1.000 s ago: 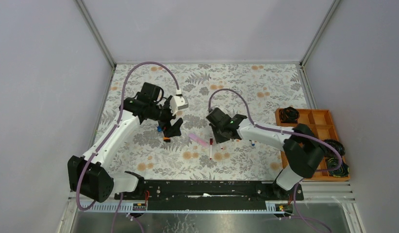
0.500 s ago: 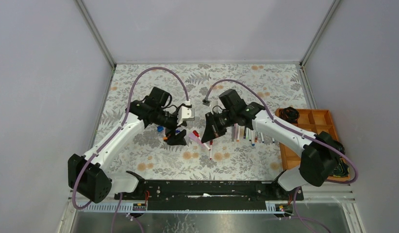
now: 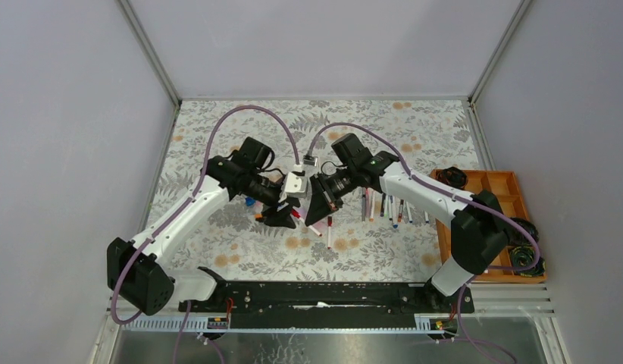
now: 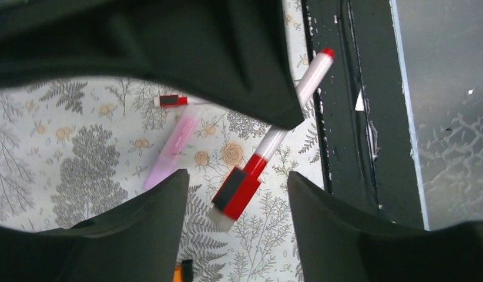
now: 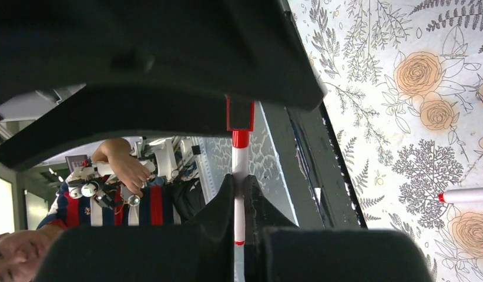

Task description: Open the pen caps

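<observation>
My 2 arms meet over the middle of the floral worktop [image 3: 414,136]. My right tool [image 5: 239,182] is clamped tight on the white barrel of a red pen [image 4: 273,141] and holds it off the surface, with the capped end pointing at my left arm. My left tool [image 4: 238,182] stands wide. Its 2 fingers [image 4: 163,223] flank the red cap [image 4: 234,194], with a gap on each side, so they are not touching it. The cap is seated on the pen. In the right wrist view the cap sits just past my right fingertips, under the dark body of the left tool.

Below the held pen, a pink highlighter [image 4: 171,150] lies flat on the worktop. Beside it lies a white pen with a red-and-black cap. A row of other pens [image 3: 384,206] lies side by side to the right of my right tool. A blue cap [image 3: 249,202] and an orange cap [image 3: 259,218] lie near my left tool. An orange tray [image 3: 513,186] sits at the right edge of the worktop.
</observation>
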### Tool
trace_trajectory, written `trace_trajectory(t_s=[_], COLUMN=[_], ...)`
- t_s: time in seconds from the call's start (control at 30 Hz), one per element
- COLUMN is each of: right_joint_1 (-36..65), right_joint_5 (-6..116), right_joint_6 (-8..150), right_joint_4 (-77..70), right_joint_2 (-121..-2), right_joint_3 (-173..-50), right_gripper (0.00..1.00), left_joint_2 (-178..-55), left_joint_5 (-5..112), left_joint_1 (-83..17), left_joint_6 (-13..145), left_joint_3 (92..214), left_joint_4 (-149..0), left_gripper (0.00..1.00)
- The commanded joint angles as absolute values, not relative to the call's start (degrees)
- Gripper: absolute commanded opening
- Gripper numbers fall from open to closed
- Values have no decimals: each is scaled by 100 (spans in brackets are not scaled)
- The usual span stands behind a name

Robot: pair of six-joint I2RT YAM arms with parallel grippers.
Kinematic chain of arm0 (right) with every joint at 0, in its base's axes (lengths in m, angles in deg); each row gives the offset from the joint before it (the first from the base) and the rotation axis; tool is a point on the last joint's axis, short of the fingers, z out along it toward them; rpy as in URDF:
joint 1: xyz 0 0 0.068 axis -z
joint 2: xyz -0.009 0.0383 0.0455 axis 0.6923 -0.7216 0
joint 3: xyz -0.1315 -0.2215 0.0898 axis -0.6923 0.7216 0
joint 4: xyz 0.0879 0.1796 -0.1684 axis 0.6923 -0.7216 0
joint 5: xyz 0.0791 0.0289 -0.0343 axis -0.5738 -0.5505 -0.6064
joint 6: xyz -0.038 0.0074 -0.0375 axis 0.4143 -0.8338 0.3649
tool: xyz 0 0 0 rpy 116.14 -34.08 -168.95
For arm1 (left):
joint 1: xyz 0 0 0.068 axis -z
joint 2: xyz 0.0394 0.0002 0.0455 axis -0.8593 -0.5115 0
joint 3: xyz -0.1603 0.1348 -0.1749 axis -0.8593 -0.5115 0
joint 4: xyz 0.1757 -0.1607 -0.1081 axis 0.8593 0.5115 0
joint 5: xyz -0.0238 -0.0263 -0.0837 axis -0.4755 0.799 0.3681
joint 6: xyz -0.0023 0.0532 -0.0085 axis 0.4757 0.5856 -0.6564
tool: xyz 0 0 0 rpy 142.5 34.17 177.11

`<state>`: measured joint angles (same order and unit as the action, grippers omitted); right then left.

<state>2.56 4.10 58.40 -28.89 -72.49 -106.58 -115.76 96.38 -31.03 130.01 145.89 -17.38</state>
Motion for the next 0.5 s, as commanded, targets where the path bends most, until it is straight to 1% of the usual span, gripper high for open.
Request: trace_trajectory(t_s=[0.0, 0.07, 0.1, 0.17, 0.23, 0.27, 0.37, 0.4, 0.47], right_joint_1=[226, 233, 233, 233, 233, 230, 233, 226, 153], right_joint_5=[51, 63, 74, 98, 99, 113, 117, 102, 95], right_joint_6=[5881, 5875, 5866, 5829, 5791, 5786, 5679, 5605, 5501], right_joint_4=[-3072, -3080, -3076, -3006, -2983, -2986, -2868, -2787, -2669], right_joint_2=[-7499, -7560, -7570, -7565, -7574, -7570, -7562, -7565, -7596], right_joint_3=[-11029, -11056, -11055, -11029, -11013, -11013, -10955, -10919, -10848], right_gripper=[0, 0, 0, 0, 0, 0, 1, 12, 27], left_joint_2=[-11638, -11637, -11637, -11648, -11676, -11696, -11715, -11708, -11707], left_joint_5=[9843, 9817, 9737, 9595, 9480, 9417, 9302, 9299, 9308], left_joint_1=[-2942, -2919, -2910, -2901, -2884, -2879, -2870, -2866, -2852], left_joint_6=[13389, 13468, 13512, 13593, 13612, 13612, 13626, 13629, 13634], left_joint_3=[14858, 14851, 14836, 14796, 14783, 14785, 14796, 14816, 14864], left_joint_4=[-1348, -1272, -1244, -1199, -1183, -1183, -1183, -1183, -1187], left_gripper=[62, 50, 41, 28, 13, 9, 8, 7, 6])
